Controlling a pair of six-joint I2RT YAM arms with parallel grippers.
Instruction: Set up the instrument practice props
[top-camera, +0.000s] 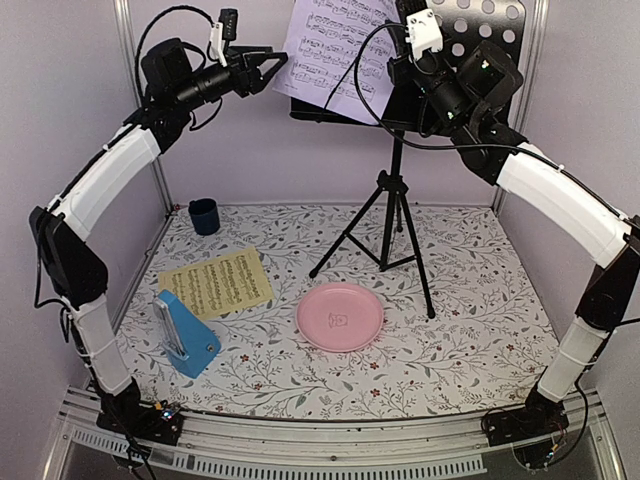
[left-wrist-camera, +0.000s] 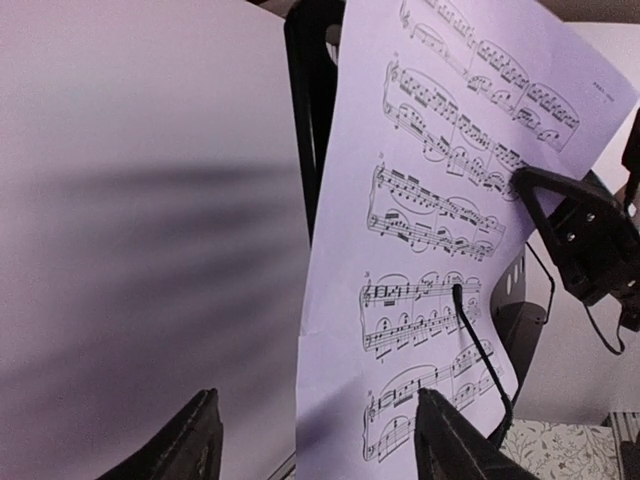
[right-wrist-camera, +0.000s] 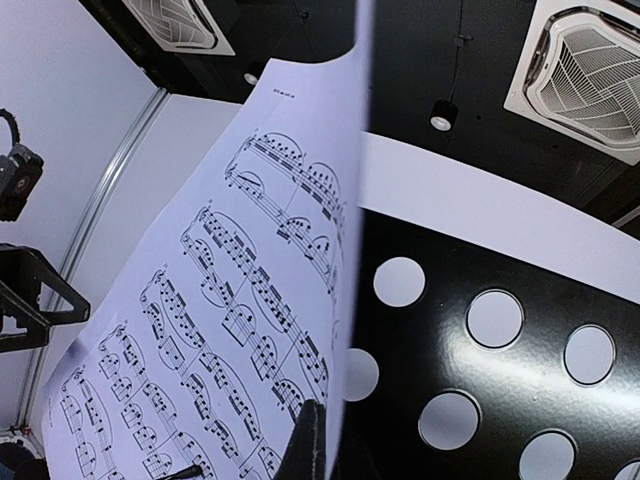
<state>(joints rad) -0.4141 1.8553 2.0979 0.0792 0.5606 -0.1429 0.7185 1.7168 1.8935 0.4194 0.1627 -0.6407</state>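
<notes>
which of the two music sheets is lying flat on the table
The yellow sheet, lying flat beside the blue metronome; the lilac sheet is raised up at the black stand.

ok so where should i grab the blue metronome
Probably take the metronome across its two flat blue sides, coming down from above with the open left pincer. Those sides look parallel, while the wedge's sloping front and back would likely slip.

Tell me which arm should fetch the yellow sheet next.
Left. The left gripper is open and empty, and the yellow sheet lies on its side of the table. The right gripper is shut on the lilac sheet up at the music stand.
</notes>
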